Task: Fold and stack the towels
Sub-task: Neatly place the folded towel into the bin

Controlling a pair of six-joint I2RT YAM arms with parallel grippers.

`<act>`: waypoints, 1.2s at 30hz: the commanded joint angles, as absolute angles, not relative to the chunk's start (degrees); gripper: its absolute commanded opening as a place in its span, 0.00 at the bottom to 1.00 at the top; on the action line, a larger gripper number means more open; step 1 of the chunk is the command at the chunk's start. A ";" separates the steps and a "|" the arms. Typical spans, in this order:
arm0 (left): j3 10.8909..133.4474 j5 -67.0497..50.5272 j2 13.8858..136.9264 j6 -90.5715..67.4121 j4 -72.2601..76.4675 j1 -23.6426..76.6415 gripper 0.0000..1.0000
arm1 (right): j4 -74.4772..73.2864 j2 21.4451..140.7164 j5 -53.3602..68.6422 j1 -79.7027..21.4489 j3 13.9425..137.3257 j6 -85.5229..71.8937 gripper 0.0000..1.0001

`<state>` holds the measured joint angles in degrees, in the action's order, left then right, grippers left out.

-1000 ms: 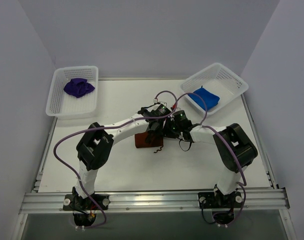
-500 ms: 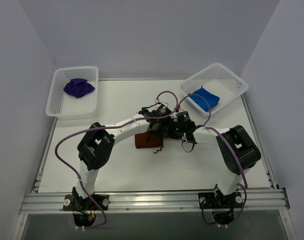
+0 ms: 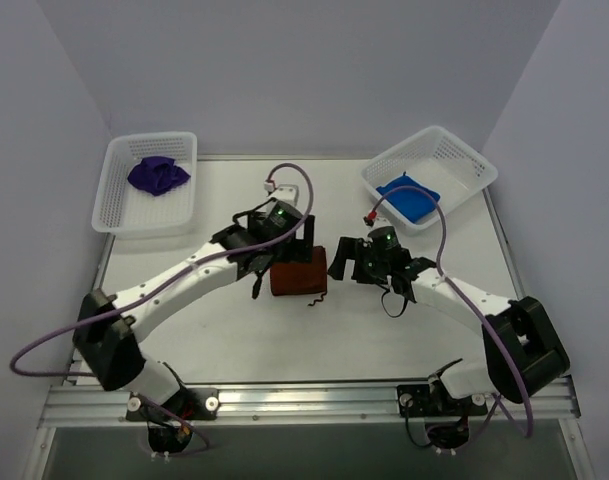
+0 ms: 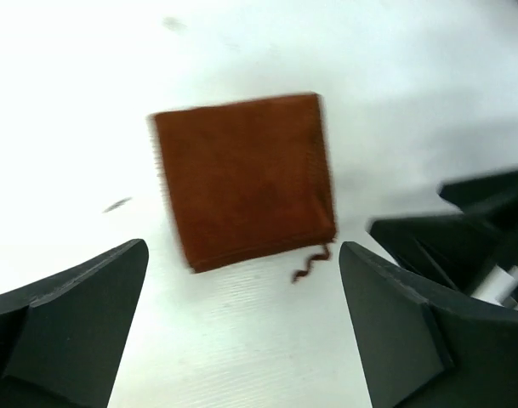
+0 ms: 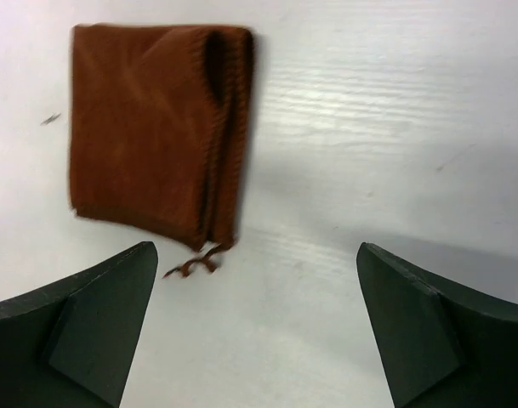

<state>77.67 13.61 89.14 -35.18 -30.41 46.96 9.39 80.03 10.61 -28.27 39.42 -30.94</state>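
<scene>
A rust-brown towel (image 3: 297, 277) lies folded into a small square on the white table, a loose thread trailing from its near right corner. My left gripper (image 3: 280, 254) hovers open just above its left side, touching nothing. My right gripper (image 3: 342, 262) stands open just right of it, also empty. The left wrist view shows the brown towel (image 4: 246, 178) lying flat beyond the open left gripper (image 4: 241, 255). In the right wrist view the brown towel (image 5: 148, 127) lies ahead and to the left of the open right gripper (image 5: 256, 251). A blue towel (image 3: 408, 197) and a purple towel (image 3: 157, 175) sit in baskets.
A white mesh basket (image 3: 119, 215) at the back left holds the crumpled purple towel. Another white mesh basket (image 3: 464, 160) at the back right holds the folded blue one. Grey walls close in the table on three sides. The right gripper's black body (image 4: 480, 229) shows in the left wrist view.
Both grippers have opened and drawn back from the brown towel, the left arm swinging left and the right arm moving right. The towel stays folded on the table.
</scene>
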 commanded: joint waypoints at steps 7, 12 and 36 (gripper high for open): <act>59.00 30.30 63.75 -48.24 -43.48 31.47 0.94 | 7.30 77.86 5.28 -46.57 39.28 -35.42 1.00; 54.85 37.88 57.14 -52.90 -49.74 29.97 0.94 | 6.41 87.95 3.52 -52.46 45.51 -36.73 1.00; 52.56 36.12 58.71 -51.07 -45.88 29.36 0.94 | 15.64 107.48 15.53 -32.19 59.22 -20.23 1.00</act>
<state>51.92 34.79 59.40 -51.18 -46.17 29.87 12.56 104.55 6.83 -36.05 57.76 -28.21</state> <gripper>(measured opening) 0.941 0.998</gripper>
